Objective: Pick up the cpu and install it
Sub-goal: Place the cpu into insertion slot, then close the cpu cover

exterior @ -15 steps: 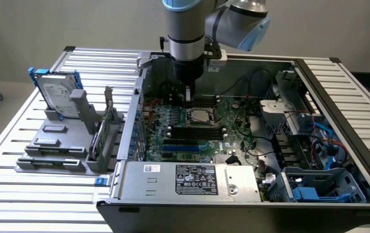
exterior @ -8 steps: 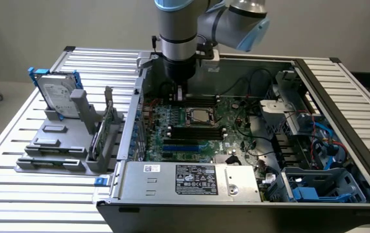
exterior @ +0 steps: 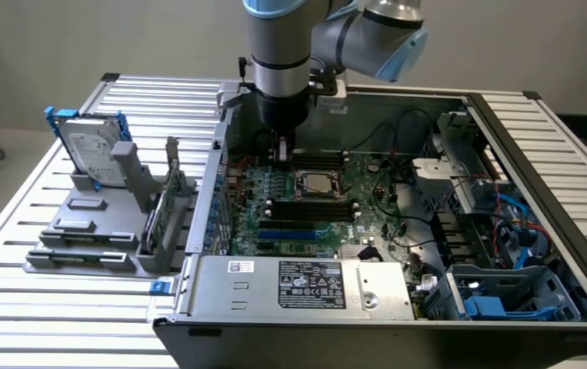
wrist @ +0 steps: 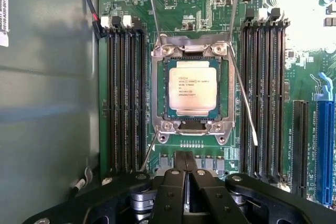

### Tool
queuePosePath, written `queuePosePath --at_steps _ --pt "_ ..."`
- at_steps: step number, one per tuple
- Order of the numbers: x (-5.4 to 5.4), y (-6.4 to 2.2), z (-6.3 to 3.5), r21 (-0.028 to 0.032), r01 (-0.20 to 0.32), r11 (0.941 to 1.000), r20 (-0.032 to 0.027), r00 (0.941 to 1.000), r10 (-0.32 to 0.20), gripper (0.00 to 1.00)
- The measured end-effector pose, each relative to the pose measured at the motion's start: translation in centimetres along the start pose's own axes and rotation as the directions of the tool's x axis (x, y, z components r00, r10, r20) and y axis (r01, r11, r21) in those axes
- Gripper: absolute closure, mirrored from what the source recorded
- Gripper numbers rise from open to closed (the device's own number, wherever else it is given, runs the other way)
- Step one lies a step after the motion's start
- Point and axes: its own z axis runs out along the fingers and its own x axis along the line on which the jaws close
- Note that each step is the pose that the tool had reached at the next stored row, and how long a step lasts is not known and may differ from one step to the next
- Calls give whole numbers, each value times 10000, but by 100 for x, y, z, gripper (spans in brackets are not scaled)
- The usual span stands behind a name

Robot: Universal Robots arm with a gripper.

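A: Where's the cpu [wrist: 192,92]?
B: Flat in the socket frame [wrist: 157,95] on the mobo, RAM slots [wrist: 126,98] either side
A: Ur pincer [wrist: 185,157]?
B: Pressed together, tips touching each other, hanging over the board just beside the socket, inside the PC case [exterior: 375,346]

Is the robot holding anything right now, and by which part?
Nothing is held. The gripper is shut with nothing between its fingers, and the cpu lies in its socket, apart from the gripper.
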Motion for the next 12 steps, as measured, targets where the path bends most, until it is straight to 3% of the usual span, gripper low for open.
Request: queuePosePath --at_steps 12 --pt "-2 -1 0 9 0 10000 2 10000 0 89"
